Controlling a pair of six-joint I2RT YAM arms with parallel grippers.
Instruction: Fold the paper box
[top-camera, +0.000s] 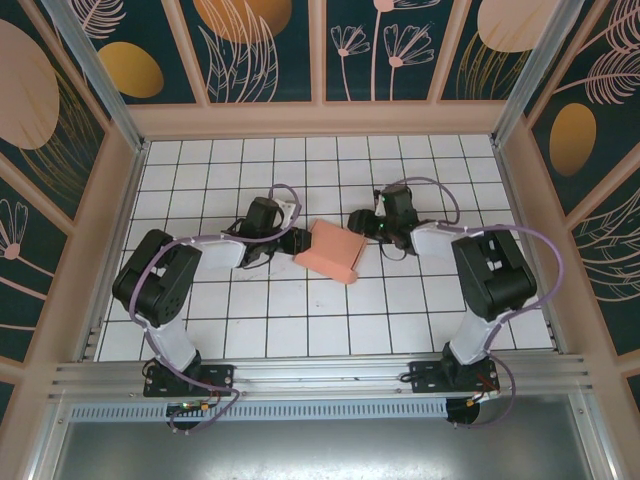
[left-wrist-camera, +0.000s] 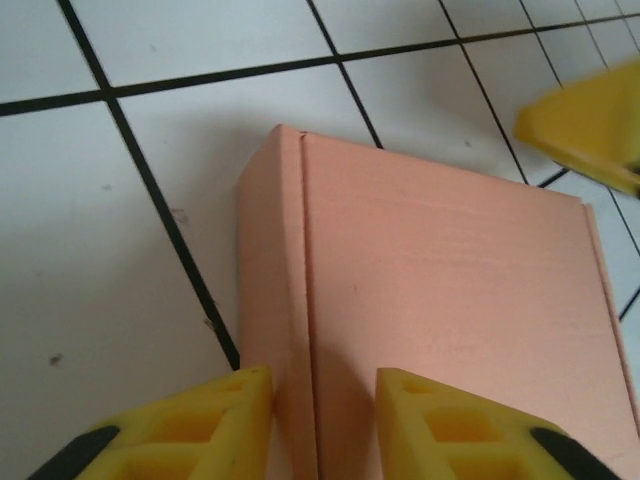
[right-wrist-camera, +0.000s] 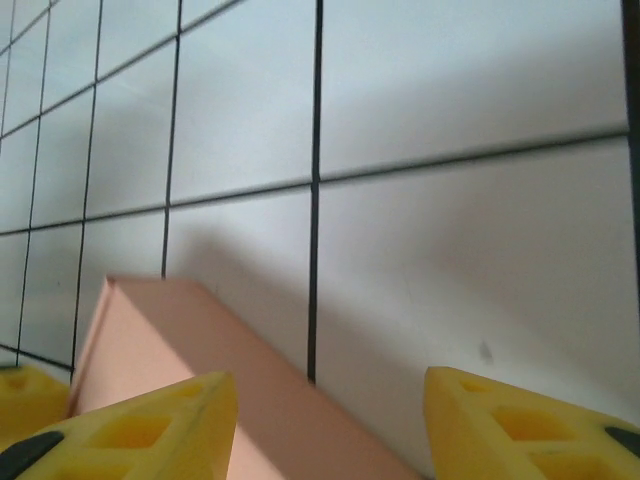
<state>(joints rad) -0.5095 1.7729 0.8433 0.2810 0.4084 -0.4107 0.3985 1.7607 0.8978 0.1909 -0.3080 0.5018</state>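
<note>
Pink card looks light and bendy, so hold edges softly. The paper box (top-camera: 333, 250) sits on the counter (top-camera: 300, 320). My left tool (left-wrist-camera: 320, 420), narrow, straddles its side edge; pinching, I cannot tell. My right tool (right-wrist-camera: 330, 410) gapes beside it.

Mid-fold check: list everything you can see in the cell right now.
paper box: one, salmon pink, mid-table between both grippers.
table: one, white tiles with black grid, under everything.
enclosure walls: dark teal floral panels in pink frames, around the table.
arms: two, black and white with lilac cables, bases at the near edge.
left gripper: yellow fingers either side of one box edge.
right gripper: yellow fingers, jaws apart, at the box's opposite side.
</note>
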